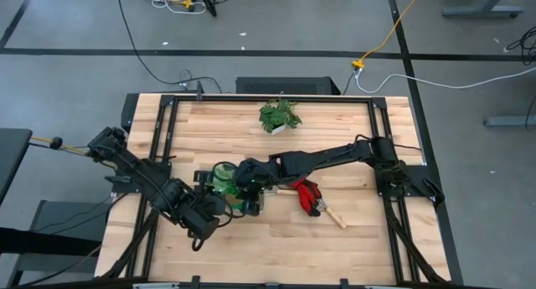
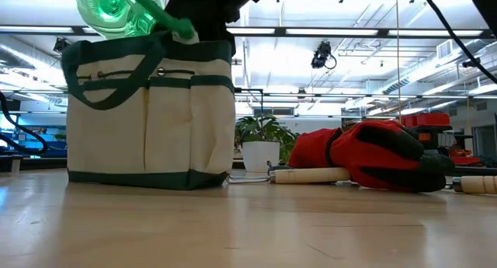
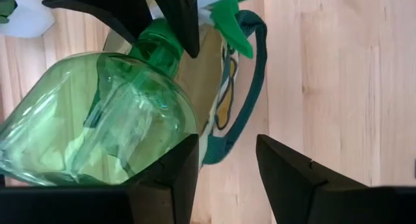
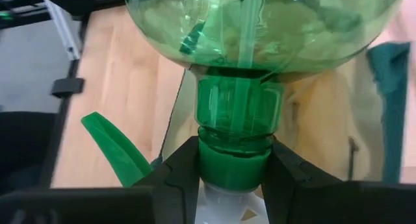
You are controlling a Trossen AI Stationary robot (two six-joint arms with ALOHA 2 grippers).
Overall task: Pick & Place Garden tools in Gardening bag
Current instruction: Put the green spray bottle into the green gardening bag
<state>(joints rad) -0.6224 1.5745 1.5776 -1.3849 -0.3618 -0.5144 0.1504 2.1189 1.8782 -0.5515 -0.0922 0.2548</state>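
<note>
Green spray bottle (image 4: pixel 260 49) is held by its neck in the clamped right hand (image 4: pixel 227 169), directly above the open gardening bag (image 2: pixel 151 116) on the tabletop (image 2: pixel 248 229). Left hand (image 3: pixel 224 162) is seen beside the bag, fingers spread apart. Red gloves (image 2: pixel 365 155) lie nearby.

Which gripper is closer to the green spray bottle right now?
Right. The right gripper is clamped on the neck of the green spray bottle above the gardening bag; the left gripper is open beside the bottle's body, not holding it.
</note>
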